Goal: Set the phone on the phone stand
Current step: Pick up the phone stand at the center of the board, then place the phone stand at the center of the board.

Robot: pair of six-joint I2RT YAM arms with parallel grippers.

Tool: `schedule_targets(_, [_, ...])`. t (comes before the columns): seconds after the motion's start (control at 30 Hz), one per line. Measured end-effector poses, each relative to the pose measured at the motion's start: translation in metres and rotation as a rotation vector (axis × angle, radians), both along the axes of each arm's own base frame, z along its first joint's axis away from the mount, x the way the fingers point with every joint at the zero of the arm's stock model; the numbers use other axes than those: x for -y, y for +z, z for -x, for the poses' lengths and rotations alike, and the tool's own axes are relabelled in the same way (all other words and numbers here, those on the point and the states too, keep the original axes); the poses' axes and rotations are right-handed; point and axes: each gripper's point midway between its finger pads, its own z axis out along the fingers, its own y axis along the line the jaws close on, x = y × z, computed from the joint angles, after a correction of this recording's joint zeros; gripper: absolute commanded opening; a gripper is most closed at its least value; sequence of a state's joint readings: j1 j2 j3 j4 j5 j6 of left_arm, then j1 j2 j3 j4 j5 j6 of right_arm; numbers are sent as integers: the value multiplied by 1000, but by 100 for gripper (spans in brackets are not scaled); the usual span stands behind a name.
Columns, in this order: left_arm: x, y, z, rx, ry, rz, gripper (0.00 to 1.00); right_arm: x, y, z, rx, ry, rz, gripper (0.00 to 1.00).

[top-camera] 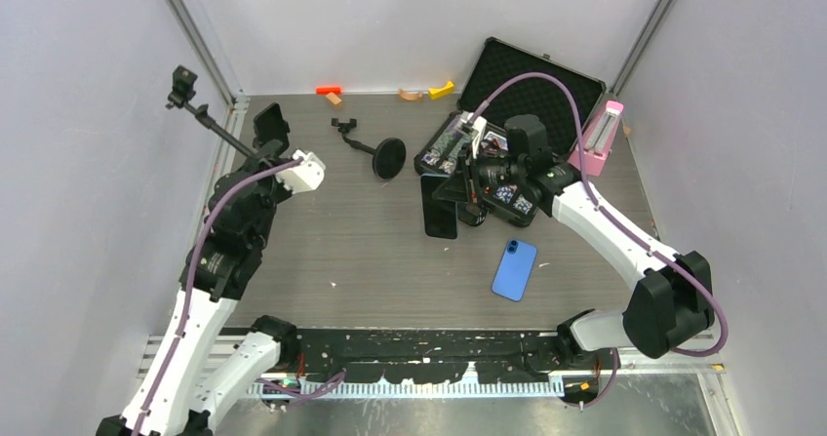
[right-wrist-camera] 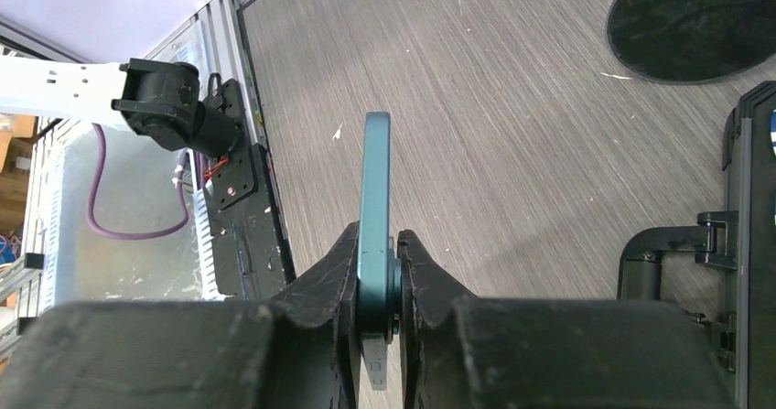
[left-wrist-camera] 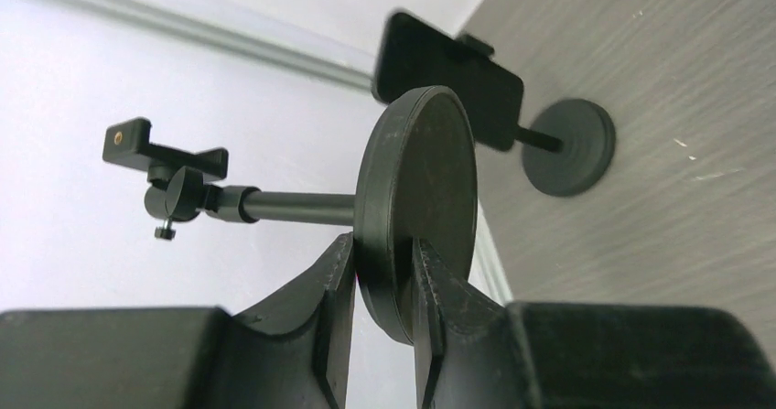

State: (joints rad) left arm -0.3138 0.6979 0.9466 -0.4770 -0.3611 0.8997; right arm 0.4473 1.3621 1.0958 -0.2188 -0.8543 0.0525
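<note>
Grasps: left gripper (left-wrist-camera: 384, 263) clamps the disc base of the black rod-stemmed phone stand (left-wrist-camera: 416, 189); right gripper (right-wrist-camera: 377, 253) pinches the slim teal phone (right-wrist-camera: 376, 180) edgewise, well right of that stand (both lifted). Risk: phone pivoting in this thin-edge pinch when pushed into the stand's clamp (left-wrist-camera: 146, 148).

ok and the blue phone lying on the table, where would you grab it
The blue phone lies flat on the table with nothing touching it. Probably grip across its two long edges near the middle, coming straight down from above; its short width looks like the only span narrow enough to straddle.
</note>
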Motion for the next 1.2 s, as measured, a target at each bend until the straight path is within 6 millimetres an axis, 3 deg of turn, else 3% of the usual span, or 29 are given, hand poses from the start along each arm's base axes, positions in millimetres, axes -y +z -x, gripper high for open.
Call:
schedule_targets(0.07, [10, 15, -7, 25, -39, -49, 0, 1, 0, -2, 3, -5, 2, 0])
schedule_targets(0.2, [47, 22, -22, 46, -163, -177, 0, 4, 1, -5, 5, -17, 2, 0])
schedule_targets(0.37, [94, 8, -42, 49, -296, -302, 0, 13, 4, -14, 7, -48, 1, 0])
schedule_targets(0.5, [117, -8, -50, 37, -354, -361, 0, 23, 3, -23, 5, -84, 2, 0])
schedule_targets(0.63, [121, -16, -52, 27, -347, -391, 0, 33, 3, -35, -2, -121, 3, 0])
schedule_targets(0.9, [114, -1, -58, 107, -240, -276, 0, 49, -5, -54, -31, -180, 12, 0])
schedule_targets(1.1, [114, -19, -55, 76, -223, -160, 1, 55, -6, -58, -35, -198, 11, 0])
schedule_targets(1.2, [120, -38, -53, -2, -222, -58, 28, 55, -6, -58, -36, -199, 11, 0])
